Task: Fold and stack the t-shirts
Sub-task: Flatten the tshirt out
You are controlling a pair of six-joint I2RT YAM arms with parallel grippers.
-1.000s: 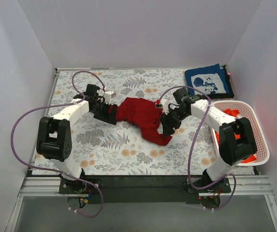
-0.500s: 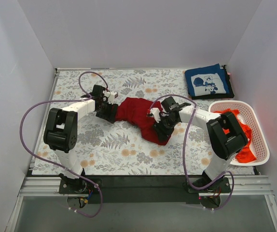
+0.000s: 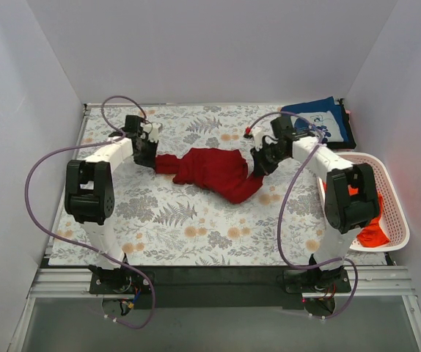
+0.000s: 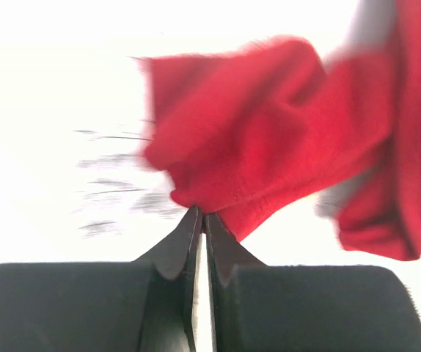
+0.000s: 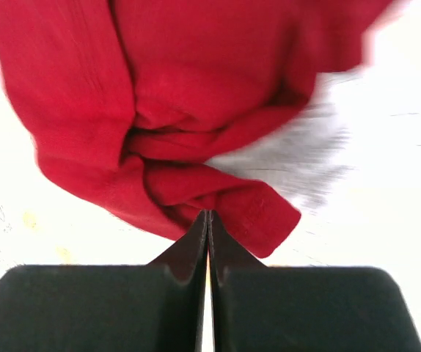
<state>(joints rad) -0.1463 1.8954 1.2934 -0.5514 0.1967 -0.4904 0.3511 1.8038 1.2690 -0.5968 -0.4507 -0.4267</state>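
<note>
The dark red t-shirt [image 3: 214, 170] lies bunched and stretched across the middle of the floral cloth. At its left end my left gripper [image 3: 150, 157] is shut on the fabric; in the left wrist view the jaws [image 4: 202, 217] pinch an edge of the red cloth [image 4: 269, 147]. My right gripper [image 3: 259, 163] is shut on the right end, and the right wrist view shows its tips [image 5: 207, 214] nipping a fold of the red cloth [image 5: 196, 81]. A folded navy t-shirt [image 3: 317, 125] with white print rests at the back right. An orange-red t-shirt [image 3: 372, 232] sits in the basket.
A white perforated basket [image 3: 399, 213] stands at the right edge, beside my right arm. The floral table cloth [image 3: 181, 220] covers the table. White walls close in the left, back and right sides. Purple cables loop off both arms.
Both grippers went from open to shut on the dark red t-shirt. They moved toward the back and apart, drawing the shirt out wider between them.
</note>
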